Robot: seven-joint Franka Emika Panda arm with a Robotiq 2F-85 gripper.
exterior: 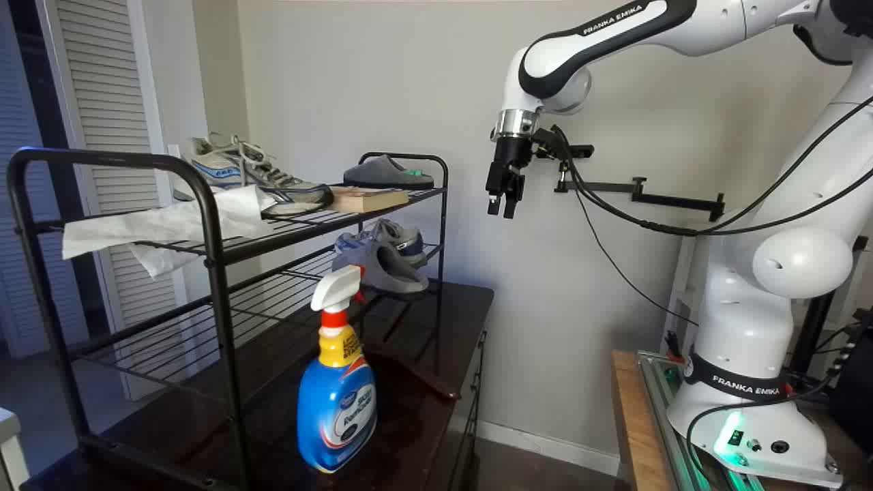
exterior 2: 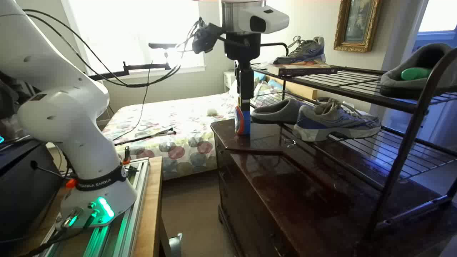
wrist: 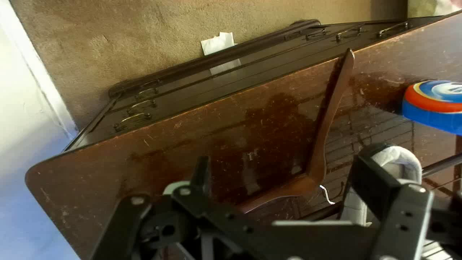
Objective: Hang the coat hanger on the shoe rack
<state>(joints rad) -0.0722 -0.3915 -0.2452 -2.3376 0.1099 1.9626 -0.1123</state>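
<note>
The coat hanger [wrist: 330, 115] lies flat on the glossy dark cabinet top. It is a reddish-brown V with a small silver hook at its bend, and it also shows in both exterior views [exterior: 430, 382] [exterior 2: 253, 151]. In the wrist view its lower arm runs behind the gripper parts. My gripper [wrist: 287, 159] is open and empty, pointing down, high above the cabinet; it shows in both exterior views [exterior: 501, 206] [exterior 2: 245, 105]. The black shoe rack [exterior: 218, 307] stands upright on the cabinet and also shows in an exterior view [exterior 2: 398, 164].
A blue spray bottle [exterior: 334, 409] stands on the cabinet beside the rack and hanger. Shoes [exterior 2: 337, 121], a book [exterior 2: 303, 69] and white paper [exterior: 164, 218] lie on the rack shelves. A black rod [exterior: 682, 201] juts near the wall behind the arm.
</note>
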